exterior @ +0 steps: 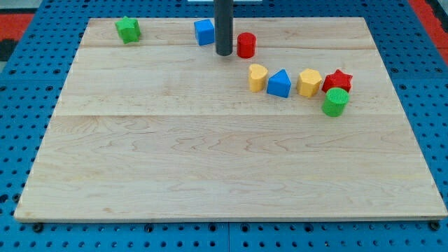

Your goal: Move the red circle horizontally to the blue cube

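Observation:
The red circle (246, 45), a short red cylinder, stands near the board's top edge. The blue cube (204, 31) stands to its left, a little higher in the view. My tip (223, 52) is the lower end of the dark rod and rests between them, just left of the red circle and just right of the blue cube. A small gap shows between the tip and the red circle.
A green star (128, 29) sits at the top left. A row lies right of centre: yellow heart (257, 77), blue block (278, 84), yellow hexagon (309, 82), red star (338, 80), green cylinder (335, 102). The wooden board (210, 161) lies on blue pegboard.

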`<state>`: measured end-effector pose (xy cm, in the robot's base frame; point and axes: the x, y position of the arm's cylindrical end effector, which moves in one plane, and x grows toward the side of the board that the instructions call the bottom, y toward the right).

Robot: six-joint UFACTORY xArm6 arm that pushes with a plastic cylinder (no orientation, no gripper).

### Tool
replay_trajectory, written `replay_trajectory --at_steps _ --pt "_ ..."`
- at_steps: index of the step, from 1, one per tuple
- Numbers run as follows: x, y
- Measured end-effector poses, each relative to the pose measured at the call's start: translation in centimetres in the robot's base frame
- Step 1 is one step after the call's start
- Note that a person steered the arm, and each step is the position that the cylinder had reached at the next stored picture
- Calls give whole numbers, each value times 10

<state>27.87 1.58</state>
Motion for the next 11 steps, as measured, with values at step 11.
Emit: replay_trajectory --at_steps 11 --pt "-86 276"
